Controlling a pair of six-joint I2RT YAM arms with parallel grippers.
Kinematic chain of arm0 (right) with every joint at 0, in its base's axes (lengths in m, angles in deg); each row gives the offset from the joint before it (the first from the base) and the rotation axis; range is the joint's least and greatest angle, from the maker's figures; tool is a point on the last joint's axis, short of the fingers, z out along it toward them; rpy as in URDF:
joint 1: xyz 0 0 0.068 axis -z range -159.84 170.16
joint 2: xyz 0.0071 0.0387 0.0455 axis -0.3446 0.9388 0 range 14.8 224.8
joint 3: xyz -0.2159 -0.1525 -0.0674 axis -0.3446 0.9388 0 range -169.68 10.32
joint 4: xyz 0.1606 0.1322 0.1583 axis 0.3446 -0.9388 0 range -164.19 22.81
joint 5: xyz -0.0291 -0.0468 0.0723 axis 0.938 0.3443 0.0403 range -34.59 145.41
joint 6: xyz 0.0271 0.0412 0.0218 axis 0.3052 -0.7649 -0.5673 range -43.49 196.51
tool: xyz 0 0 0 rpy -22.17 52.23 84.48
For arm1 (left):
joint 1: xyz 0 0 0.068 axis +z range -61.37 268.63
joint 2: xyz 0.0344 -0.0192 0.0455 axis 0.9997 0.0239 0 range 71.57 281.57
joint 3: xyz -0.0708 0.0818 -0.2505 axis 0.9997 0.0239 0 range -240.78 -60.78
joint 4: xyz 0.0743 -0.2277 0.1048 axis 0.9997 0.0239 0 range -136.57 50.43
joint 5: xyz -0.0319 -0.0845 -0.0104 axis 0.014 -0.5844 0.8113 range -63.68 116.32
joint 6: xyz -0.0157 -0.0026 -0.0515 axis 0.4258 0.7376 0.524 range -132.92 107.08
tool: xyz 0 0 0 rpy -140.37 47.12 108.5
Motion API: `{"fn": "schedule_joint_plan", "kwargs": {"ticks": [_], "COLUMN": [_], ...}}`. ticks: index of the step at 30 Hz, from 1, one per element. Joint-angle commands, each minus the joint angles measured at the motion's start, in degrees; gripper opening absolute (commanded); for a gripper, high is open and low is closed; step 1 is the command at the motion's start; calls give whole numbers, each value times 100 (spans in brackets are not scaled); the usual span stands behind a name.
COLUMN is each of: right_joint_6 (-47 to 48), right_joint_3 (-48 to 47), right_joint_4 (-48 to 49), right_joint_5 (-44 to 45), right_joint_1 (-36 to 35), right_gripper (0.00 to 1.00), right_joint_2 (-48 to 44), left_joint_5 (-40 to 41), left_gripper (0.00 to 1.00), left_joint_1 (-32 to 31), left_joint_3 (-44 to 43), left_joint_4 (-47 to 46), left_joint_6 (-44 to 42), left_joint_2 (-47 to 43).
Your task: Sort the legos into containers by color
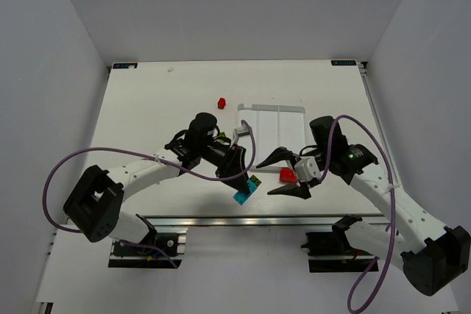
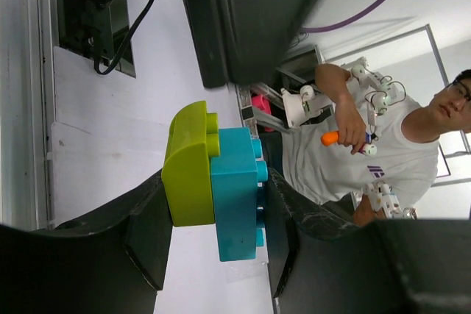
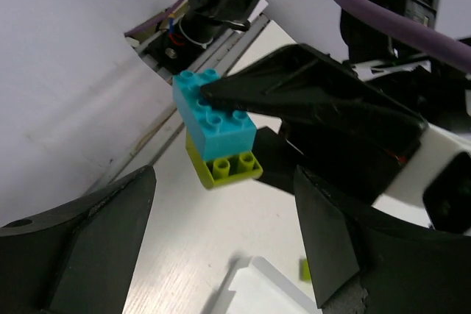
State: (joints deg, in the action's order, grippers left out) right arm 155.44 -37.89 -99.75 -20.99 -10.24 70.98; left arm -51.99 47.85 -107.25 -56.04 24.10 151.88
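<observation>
My left gripper [image 1: 241,180] is shut on a stack of two joined legos, a cyan-blue brick [image 1: 242,195] and a lime brick [image 1: 255,180], held well above the table near its front edge. In the left wrist view the lime brick [image 2: 188,167] and cyan brick [image 2: 234,193] sit squeezed between my fingers. My right gripper [image 1: 268,176] is open, facing the stack [image 3: 213,123] from the right. A red brick [image 1: 287,175] lies on the table below it. Another red brick [image 1: 221,101] lies farther back. The white tray [image 1: 293,109] stands behind the grippers.
The tray's near corner [image 3: 257,277] shows below my right gripper [image 3: 221,255], with a small lime piece [image 3: 304,270] beside it. The aluminium rail [image 1: 243,220] runs along the table's front edge. A person stands beyond the table in the left wrist view.
</observation>
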Motion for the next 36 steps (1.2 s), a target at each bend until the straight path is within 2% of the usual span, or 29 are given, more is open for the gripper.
{"fn": "schedule_joint_plan", "kwargs": {"ticks": [1, 7, 19, 20, 26, 30, 36], "right_joint_6": [148, 175, 96, 96, 131, 139, 148], "right_joint_3": [-268, -181, -154, -154, -259, -286, -224], "right_joint_4": [-216, -251, 21, 21, -58, -110, -102], "right_joint_5": [-15, 388, 1056, 1066, 899, 890, 811], "right_joint_1": [-204, -555, -661, -670, -687, -696, -722], "right_gripper": [81, 78, 60, 56, 50, 49, 58], "right_joint_2": [59, 77, 200, 209, 288, 323, 306], "left_joint_5": [-124, -80, 8, -1, 26, 34, 26], "left_gripper": [41, 42, 42, 42, 42, 43, 43], "left_joint_1": [-89, -203, -256, -308, -308, -308, -308], "left_joint_3": [-335, -643, -906, -916, -951, -960, -977], "left_joint_4": [305, 710, 1615, 1737, 1967, 2028, 2037], "left_joint_6": [-361, -695, -1266, -1310, -1513, -1575, -1601], "left_joint_2": [72, 239, 266, 266, 292, 301, 362]}}
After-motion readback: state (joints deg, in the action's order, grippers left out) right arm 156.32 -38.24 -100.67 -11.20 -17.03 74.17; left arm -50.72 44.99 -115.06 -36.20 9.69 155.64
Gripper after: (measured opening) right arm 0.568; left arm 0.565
